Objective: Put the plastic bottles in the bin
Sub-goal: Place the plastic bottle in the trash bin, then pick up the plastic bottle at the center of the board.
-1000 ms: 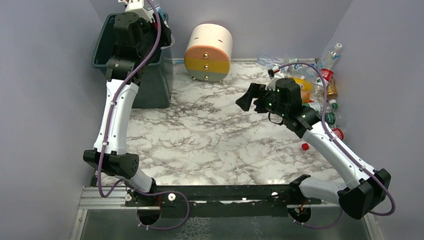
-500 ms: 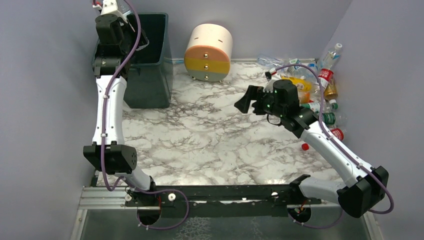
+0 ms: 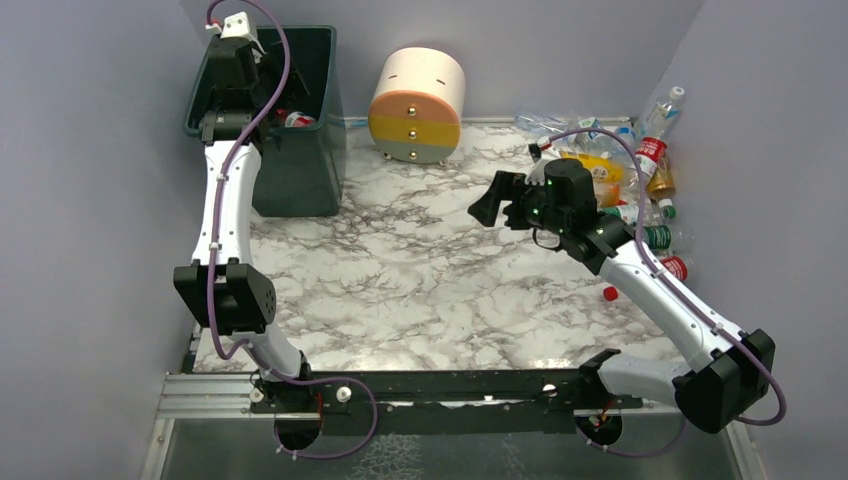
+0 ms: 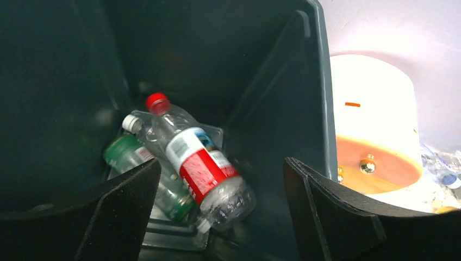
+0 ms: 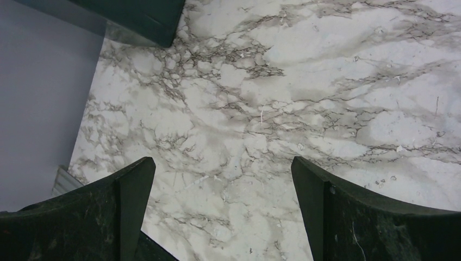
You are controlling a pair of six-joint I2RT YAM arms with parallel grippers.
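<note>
The dark green bin [image 3: 328, 75] stands at the far left of the table. My left gripper [image 3: 270, 92] hangs over its opening, open and empty. In the left wrist view the gripper [image 4: 220, 217] looks down into the bin [image 4: 272, 81], where a clear bottle with a red label and red cap [image 4: 198, 163] lies on a green bottle [image 4: 142, 166] and a white-capped one [image 4: 130, 123]. The red-labelled bottle also shows in the top view [image 3: 297, 119]. A pile of plastic bottles [image 3: 620, 180] lies at the far right. My right gripper [image 3: 490, 205] is open and empty above the marble, left of the pile.
The round cream, yellow and grey drawer unit [image 3: 417, 105] stands right of the bin and shows in the left wrist view [image 4: 375, 119]. A bottle with a red cap [image 3: 609, 293] lies partly hidden under the right arm. The right wrist view shows bare marble [image 5: 304, 109] and the bin's corner [image 5: 136, 13].
My left arm has swung left and come back over the bin's left half. A red-labelled bottle now lies in the bin. The right arm has barely moved.
</note>
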